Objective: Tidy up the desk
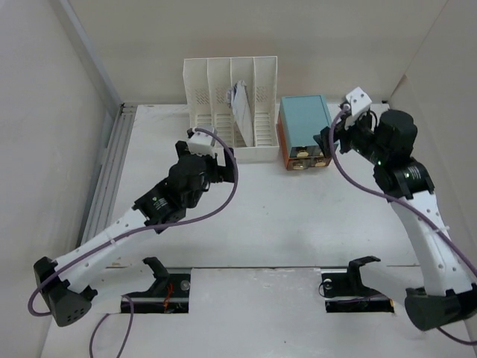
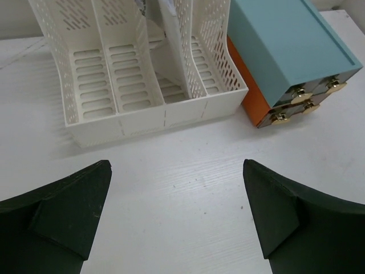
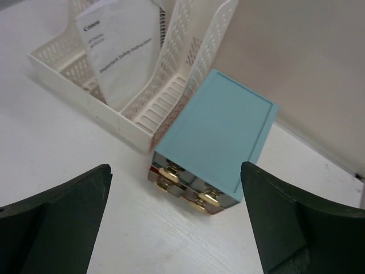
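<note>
The desk [image 1: 283, 216] is a flat white tabletop. My left gripper [image 1: 220, 158] is open and empty, high over the desk just in front of the white slotted file rack [image 1: 231, 112]. In the left wrist view the gripper [image 2: 177, 214] shows bare desk [image 2: 188, 142] between its fingers, with the rack [image 2: 137, 74] ahead. My right gripper [image 1: 332, 139] is open and empty, right beside the small teal drawer box [image 1: 304, 128]. In the right wrist view the gripper [image 3: 177, 220] faces the box's gold-knobbed drawer fronts [image 3: 194, 188].
A printed paper booklet [image 1: 242, 104] leans in one rack slot, also seen in the right wrist view [image 3: 122, 48]. A grey metal rail [image 1: 108, 171] runs along the desk's left edge. White panel walls surround it. Two black mounts [image 1: 160, 276] [image 1: 350, 280] sit at the near edge.
</note>
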Controlling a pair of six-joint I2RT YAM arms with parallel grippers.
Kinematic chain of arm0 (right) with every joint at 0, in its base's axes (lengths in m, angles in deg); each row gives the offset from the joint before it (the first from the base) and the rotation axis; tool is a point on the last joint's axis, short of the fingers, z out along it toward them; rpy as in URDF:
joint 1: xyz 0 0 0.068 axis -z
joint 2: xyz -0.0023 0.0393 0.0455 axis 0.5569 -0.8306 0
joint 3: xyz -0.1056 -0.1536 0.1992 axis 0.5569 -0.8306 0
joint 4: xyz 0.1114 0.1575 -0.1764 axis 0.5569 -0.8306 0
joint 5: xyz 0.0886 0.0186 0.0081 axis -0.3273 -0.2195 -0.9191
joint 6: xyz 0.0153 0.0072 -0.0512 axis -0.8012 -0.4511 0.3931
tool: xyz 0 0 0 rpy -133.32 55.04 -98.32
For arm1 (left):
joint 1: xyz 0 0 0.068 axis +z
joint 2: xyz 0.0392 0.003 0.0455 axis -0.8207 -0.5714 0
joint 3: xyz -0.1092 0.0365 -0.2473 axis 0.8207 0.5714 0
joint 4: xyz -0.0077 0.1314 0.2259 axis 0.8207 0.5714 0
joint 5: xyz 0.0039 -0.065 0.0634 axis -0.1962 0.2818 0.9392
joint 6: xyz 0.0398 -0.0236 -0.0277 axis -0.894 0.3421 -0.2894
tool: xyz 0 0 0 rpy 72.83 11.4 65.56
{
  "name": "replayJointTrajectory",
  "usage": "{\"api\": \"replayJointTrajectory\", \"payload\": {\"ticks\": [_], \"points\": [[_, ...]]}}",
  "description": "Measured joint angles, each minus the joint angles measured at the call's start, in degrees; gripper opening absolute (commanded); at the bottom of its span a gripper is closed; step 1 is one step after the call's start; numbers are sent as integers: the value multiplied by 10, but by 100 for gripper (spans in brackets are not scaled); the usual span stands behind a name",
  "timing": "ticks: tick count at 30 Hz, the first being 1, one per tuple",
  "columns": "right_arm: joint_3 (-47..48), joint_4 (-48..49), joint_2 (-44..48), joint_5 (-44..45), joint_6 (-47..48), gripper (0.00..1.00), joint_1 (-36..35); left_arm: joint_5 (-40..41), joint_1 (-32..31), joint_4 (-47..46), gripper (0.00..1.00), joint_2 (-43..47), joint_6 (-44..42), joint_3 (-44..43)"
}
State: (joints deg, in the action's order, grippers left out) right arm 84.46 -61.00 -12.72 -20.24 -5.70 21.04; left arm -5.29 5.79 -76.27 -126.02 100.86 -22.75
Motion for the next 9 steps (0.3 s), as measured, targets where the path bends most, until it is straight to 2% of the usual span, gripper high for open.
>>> {"api": "replayJointTrajectory", "payload": {"ticks": [5, 9], "points": [[-153, 100, 101, -12, -104, 100, 47, -47, 58, -24, 100, 15, 6, 34], [-229, 147, 158, 3, -165, 100, 83, -94, 83, -44, 100, 30, 14, 47]]}}
